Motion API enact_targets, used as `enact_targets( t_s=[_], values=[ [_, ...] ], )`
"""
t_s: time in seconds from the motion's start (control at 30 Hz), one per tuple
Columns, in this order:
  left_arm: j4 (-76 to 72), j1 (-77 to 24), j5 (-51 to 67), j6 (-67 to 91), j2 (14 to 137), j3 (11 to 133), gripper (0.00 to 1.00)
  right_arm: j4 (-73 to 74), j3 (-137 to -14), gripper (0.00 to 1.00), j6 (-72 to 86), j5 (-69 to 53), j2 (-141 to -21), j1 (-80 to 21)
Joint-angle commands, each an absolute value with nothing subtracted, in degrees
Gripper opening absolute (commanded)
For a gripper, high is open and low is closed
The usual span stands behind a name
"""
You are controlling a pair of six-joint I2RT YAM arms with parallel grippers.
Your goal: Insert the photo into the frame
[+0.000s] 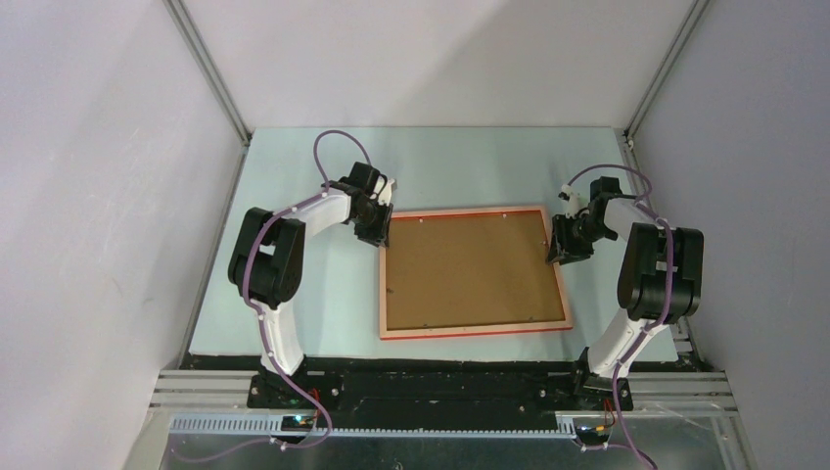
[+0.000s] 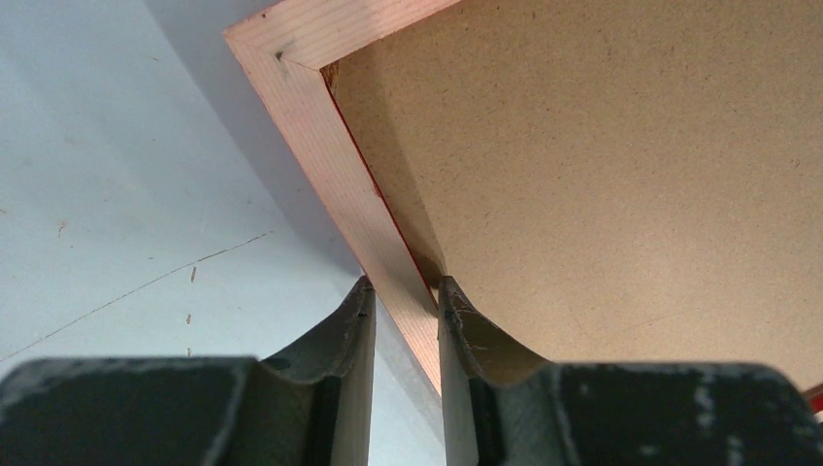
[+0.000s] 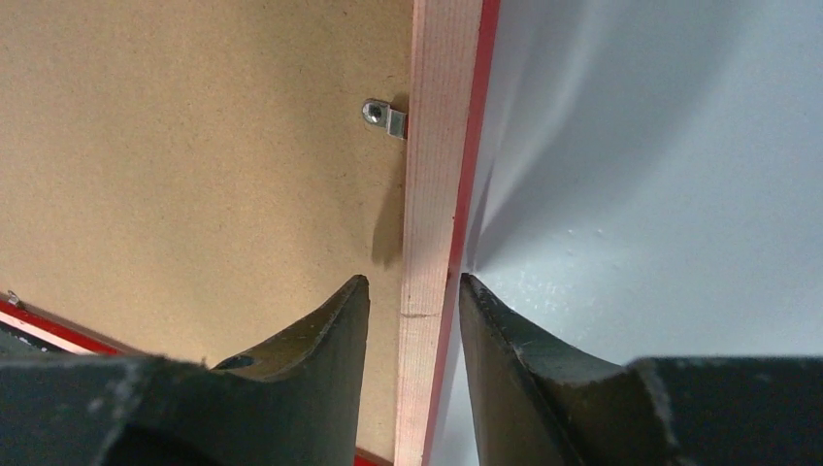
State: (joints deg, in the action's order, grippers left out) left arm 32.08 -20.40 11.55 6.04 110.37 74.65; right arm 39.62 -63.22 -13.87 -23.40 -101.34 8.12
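The frame (image 1: 475,330) lies back-up on the table, its pale wood rails around a brown backing board (image 1: 470,272), with red showing along its edges. My left gripper (image 1: 374,233) is at the left rail near the far left corner. In the left wrist view the gripper (image 2: 406,291) is shut on the frame's rail (image 2: 320,107), with both fingertips touching it. My right gripper (image 1: 560,253) is at the right rail near its middle. In the right wrist view the gripper (image 3: 414,283) is open and straddles the rail (image 3: 437,146), with a gap on the board side. The photo is out of view.
A small metal clip (image 3: 383,118) holds the board at the right rail. The pale table (image 1: 313,304) is closed in by grey walls at the left, right and back. Both arm bases stand at the near edge.
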Motion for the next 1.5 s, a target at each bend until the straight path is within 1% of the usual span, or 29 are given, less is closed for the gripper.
enact_targets(
  t_s=[0.0,0.2,0.37,0.47,0.6,0.83,1.1,1.47],
  values=[
    [30.44,-20.69,10.33,3.78,109.16,75.16,0.02,39.2,-63.03,0.42,-14.67,-23.27,-99.87,8.44],
    [30.49,-20.57,10.5,3.74,109.45,75.26,0.0,38.66,-63.07,0.32,-14.44,-23.85,-100.46,8.39],
    [30.45,-20.42,10.87,3.77,109.76,75.51,0.0,38.07,-63.13,0.21,-13.92,-23.61,-100.88,7.95],
    [30.45,-20.28,11.26,3.78,109.73,75.57,0.0,37.97,-63.39,0.12,-13.49,-23.56,-101.16,7.64],
    [30.49,-20.04,11.78,3.78,109.78,75.8,0.0,37.57,-63.66,0.05,-12.96,-23.43,-101.34,6.85],
    [30.53,-18.17,13.12,4.01,110.15,76.92,0.0,36.77,-63.92,0.0,-12.25,-23.52,-101.18,5.76],
    [31.86,-15.16,17.52,3.65,112.54,81.44,0.0,36.15,-66.2,0.0,-10.49,-25.63,-103.86,4.86],
    [34.07,-14.12,18.09,1.62,118.03,88.54,0.0,35.85,-71.54,0.0,-8.5,-26.1,-108.67,2.79]
  ],
)
